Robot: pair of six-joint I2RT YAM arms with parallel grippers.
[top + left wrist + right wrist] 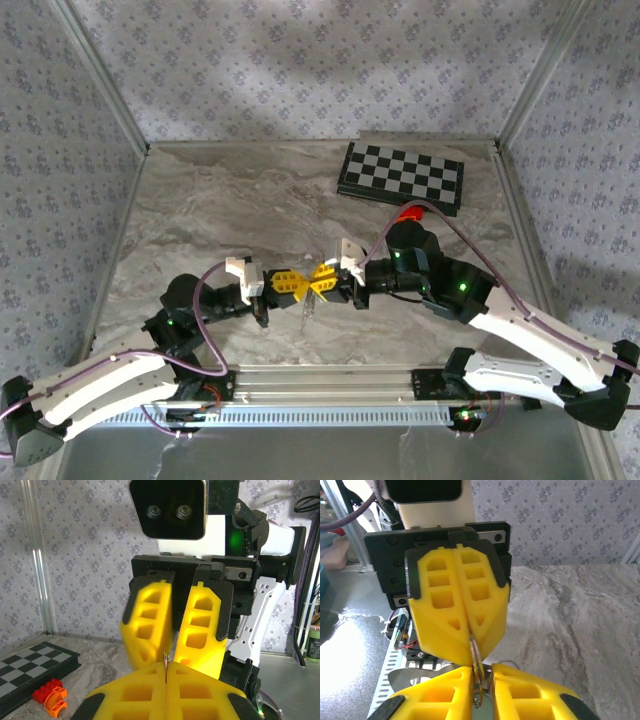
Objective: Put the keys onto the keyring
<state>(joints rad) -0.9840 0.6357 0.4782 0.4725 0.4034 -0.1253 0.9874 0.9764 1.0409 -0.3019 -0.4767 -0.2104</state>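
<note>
arms: both of mine reach in from the near edge and bend toward the middle of the table, where the wrists face each other.
left gripper (165,674): my fingers are pressed flat together. They are clamped on a thin metal edge of the ring, which sticks up from the seam at their tips.
ring (476,657): it is held in the air above the table, between my two grippers. Its pale wire comes out of the left tips and runs down into the slit between the right fingers. From above, a pale bit hangs just below the place where the tips meet.
right gripper (481,670): it stands tip to tip with the left one. My fingers are nearly together, with a narrow slit between them and the ring's wire in that slit. I cannot tell whether the pads press on the wire.
table (230,210): a grey marbled top lies under both grippers.
block (49,696): it is red and orange and lies on the table just beside the near edge of the chessboard, beyond my right wrist.
chessboard (400,175): it lies flat at the far right of the table, close to the back wall.
walls (300,60): they are pale with a small repeating flower pattern and close in the back and both sides.
</note>
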